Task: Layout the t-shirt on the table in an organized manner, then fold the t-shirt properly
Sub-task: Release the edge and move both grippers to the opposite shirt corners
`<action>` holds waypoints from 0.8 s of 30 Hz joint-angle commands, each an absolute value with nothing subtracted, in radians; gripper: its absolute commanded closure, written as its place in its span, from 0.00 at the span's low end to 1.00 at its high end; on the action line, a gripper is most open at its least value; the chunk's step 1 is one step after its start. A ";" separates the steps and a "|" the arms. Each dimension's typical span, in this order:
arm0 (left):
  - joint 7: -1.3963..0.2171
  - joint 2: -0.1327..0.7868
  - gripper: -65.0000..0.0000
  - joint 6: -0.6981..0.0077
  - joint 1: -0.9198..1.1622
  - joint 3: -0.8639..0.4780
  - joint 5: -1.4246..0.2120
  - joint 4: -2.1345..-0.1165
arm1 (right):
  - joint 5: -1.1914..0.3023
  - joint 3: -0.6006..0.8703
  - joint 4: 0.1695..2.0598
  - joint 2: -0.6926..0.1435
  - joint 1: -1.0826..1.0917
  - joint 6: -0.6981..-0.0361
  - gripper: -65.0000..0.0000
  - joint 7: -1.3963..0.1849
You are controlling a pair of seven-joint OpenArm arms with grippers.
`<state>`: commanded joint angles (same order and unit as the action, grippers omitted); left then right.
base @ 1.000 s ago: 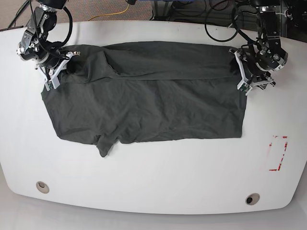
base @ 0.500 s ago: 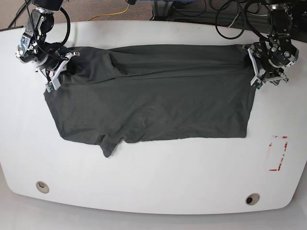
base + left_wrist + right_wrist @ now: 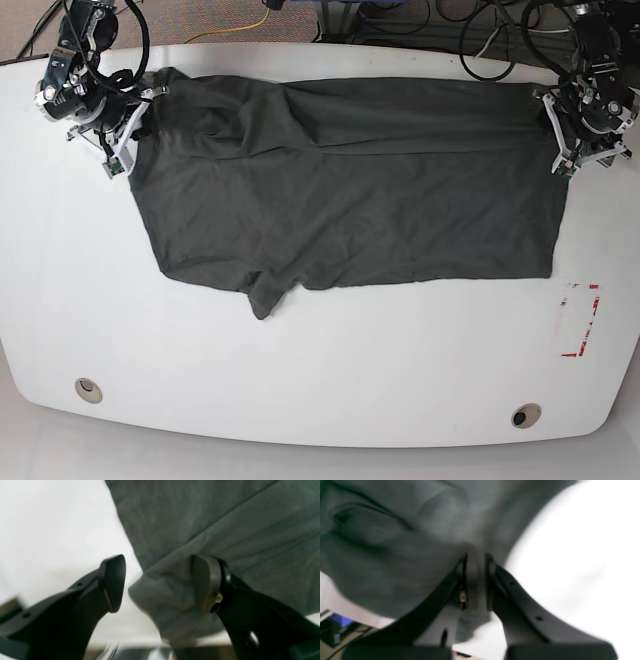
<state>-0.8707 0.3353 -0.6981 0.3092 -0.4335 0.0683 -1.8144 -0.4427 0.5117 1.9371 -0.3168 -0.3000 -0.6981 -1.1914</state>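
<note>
The dark grey t-shirt lies spread across the far half of the white table, a small flap sticking out at its near edge. My right gripper at the shirt's left far corner is shut on a fold of the t-shirt; in the right wrist view cloth shows pinched between the jaws. My left gripper is at the shirt's right far corner. In the left wrist view its jaws stand wide apart, with a bunched shirt corner between them, touching one finger.
A red tape mark sits near the table's right edge. Two grommet holes lie near the front edge, one on the left and one on the right. Cables and gear lie beyond the far edge.
Both grippers moved right and toward the far edge, dragging the shirt with them. The folded-over top band is still there.
</note>
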 joint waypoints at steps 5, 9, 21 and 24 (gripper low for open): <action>-0.897 0.334 0.41 -0.698 0.302 -0.430 0.068 -1.888 | -0.443 0.510 1.972 -0.317 -0.288 -0.698 0.92 -1.193; -0.911 0.331 0.41 -0.698 0.257 -0.429 0.067 -1.922 | -0.438 0.507 1.966 -0.318 -0.232 -0.698 0.92 -1.193; -0.911 0.257 0.40 -0.698 0.031 -0.453 0.077 -1.891 | -0.437 0.418 1.758 -0.317 -0.007 -0.698 0.81 -1.187; -0.911 0.245 0.40 -0.698 -0.025 -0.453 0.076 -1.845 | -0.437 0.403 1.690 -0.315 0.064 -0.698 0.67 -1.187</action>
<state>-0.9106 0.2447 -0.6981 -0.0253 -0.4534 0.0760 -1.8451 -0.4365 0.4028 1.6901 -0.3153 0.0637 -0.6981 -1.1868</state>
